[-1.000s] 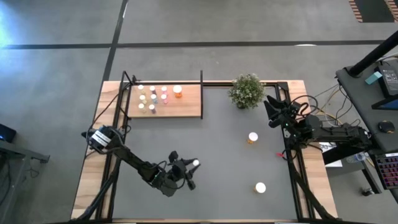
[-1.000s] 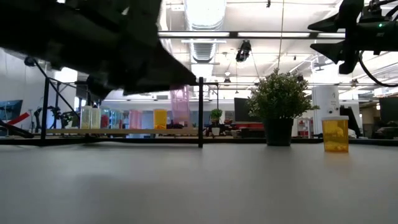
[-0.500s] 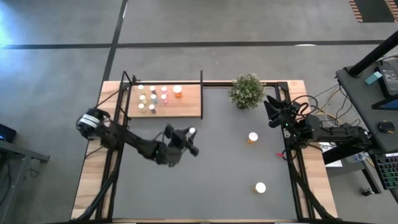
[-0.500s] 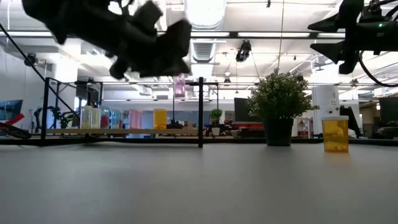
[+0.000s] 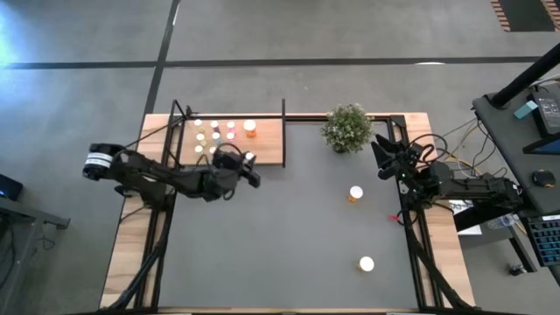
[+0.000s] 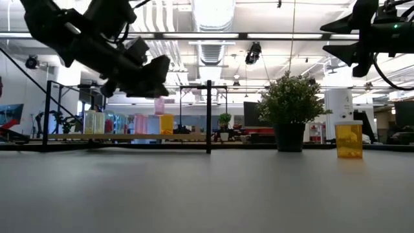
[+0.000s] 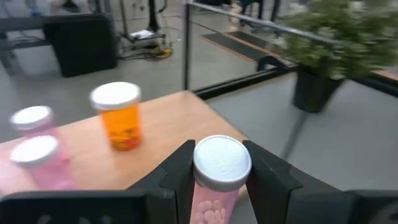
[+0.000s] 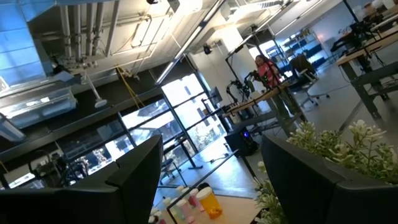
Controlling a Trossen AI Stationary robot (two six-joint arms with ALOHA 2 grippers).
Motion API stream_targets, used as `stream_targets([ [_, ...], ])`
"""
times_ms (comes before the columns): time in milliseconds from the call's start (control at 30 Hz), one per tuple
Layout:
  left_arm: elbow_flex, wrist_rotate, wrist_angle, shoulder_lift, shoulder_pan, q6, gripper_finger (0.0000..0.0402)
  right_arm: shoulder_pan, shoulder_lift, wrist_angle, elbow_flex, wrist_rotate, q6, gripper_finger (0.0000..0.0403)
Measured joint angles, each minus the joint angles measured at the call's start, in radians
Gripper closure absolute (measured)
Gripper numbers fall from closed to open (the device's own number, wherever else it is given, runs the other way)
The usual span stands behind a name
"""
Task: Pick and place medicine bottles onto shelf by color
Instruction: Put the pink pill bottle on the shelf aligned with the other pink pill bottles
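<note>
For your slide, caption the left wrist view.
Left hand carries a pink bottle over the shelf.

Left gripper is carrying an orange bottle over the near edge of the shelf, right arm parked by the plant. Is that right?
Not quite: the bottle clamped in the left gripper is pink with a white cap, as the left wrist view shows; the orange bottle stands on the shelf. The rest holds: the right gripper waits beside the plant.
</note>
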Motion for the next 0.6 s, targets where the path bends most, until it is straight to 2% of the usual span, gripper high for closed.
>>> stream_targets([
  [233,-0.069,0.006,-0.005,-0.043,0.075,-0.017,0.0299,0.000,0.000,0.000,0.000,0.000,0.000,0.0142],
  [400,-0.097,-0.003,-0.005,-0.041,0.103,-0.176,0.0299,0.000,0.000,0.000,0.000,0.000,0.000,0.0142],
  [600,-0.114,-0.027,-0.005,-0.035,0.119,-0.151,0.0299,0.000,0.000,0.000,0.000,0.000,0.000,0.0142],
])
